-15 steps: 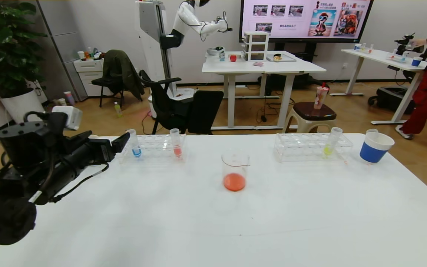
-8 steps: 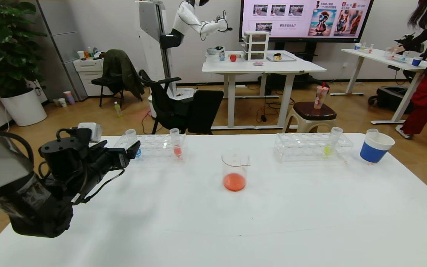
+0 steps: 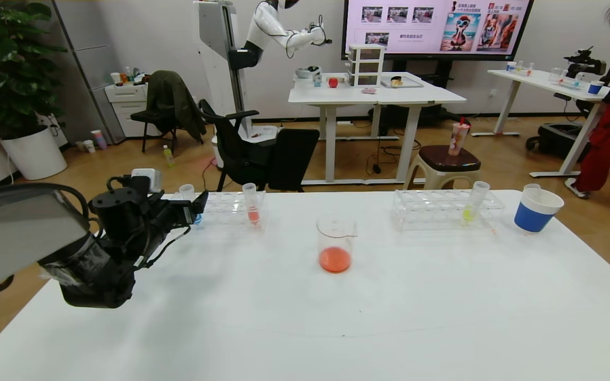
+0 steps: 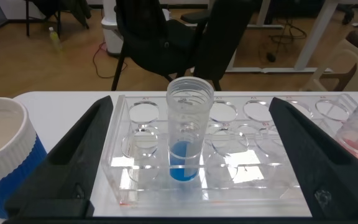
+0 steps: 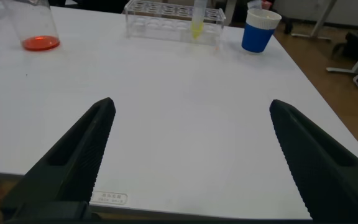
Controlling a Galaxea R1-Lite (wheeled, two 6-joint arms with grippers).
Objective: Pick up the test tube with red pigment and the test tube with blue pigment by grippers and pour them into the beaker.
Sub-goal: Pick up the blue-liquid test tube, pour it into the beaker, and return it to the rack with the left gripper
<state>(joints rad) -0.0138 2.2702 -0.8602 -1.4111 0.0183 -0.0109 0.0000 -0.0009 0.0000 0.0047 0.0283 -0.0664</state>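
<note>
Flanking the test tube with blue pigment (image 4: 189,138) in its rack (image 4: 229,180), left gripper (image 4: 191,165) jaws spread wide.

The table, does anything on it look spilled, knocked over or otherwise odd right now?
No spills show on the table. The one oddity: the beaker already holds orange-red liquid, while the tube with blue liquid stands upright in its rack, between the open left gripper fingers, ungrasped. The yellow-green tube leans in its rack.
</note>
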